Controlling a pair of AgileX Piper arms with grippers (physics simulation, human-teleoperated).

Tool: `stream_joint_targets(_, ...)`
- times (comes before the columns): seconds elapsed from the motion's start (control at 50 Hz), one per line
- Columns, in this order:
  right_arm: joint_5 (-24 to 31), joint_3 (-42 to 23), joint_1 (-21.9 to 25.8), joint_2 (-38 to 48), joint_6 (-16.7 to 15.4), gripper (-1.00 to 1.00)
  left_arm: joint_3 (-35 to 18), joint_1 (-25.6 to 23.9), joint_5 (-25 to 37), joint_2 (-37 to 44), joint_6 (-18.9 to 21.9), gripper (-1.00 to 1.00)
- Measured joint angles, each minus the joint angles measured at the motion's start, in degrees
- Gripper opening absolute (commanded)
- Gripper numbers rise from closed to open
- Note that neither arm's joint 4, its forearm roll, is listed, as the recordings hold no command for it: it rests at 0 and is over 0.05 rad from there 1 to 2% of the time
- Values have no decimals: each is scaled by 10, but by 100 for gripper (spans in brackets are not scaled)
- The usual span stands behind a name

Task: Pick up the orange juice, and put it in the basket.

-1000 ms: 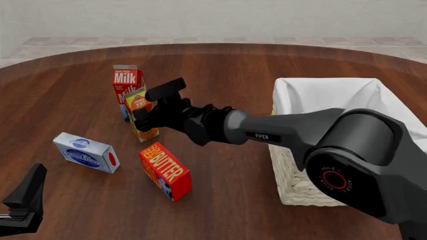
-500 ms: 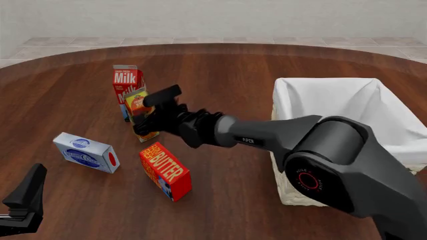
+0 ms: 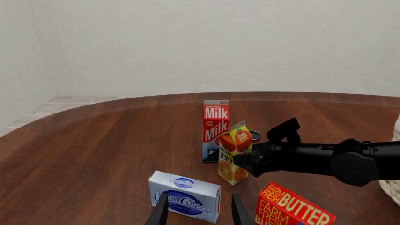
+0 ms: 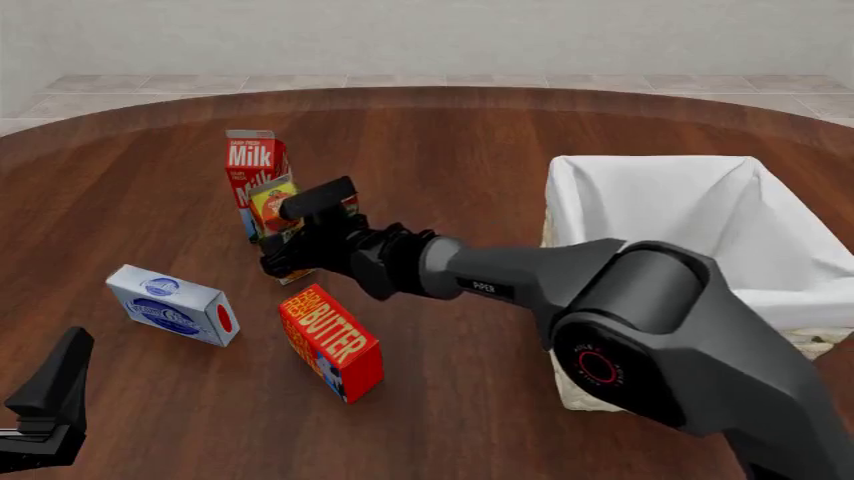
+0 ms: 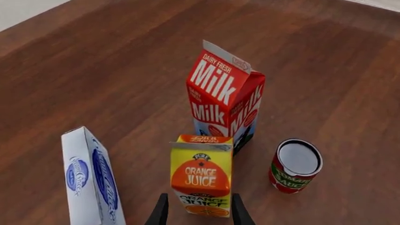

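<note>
The orange juice stands upright on the brown worktop, just in front of the taller milk carton and well apart from the basket, which sits on the right side of the worktop. The right hand reaches in at the carton; in the right wrist view its fingers stand open, one to each side of the orange juice's base, not pressed against it. A small can stands beside the milk. Nearer lie a blue-and-white cream cheese box and a red butter box. The left hand hangs open near the cream cheese, holding nothing
</note>
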Motion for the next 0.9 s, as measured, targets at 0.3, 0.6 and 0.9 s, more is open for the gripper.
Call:
stream_joint_targets(0.3,10,-19,-2,15,1,100,0,0,0,0,0,100)
stream_joint_targets(0.6,21,-46,-1,36,3,100,0,0,0,0,0,100)
stream_joint_targets(0.9,36,-73,-2,54,5,100,0,0,0,0,0,100)
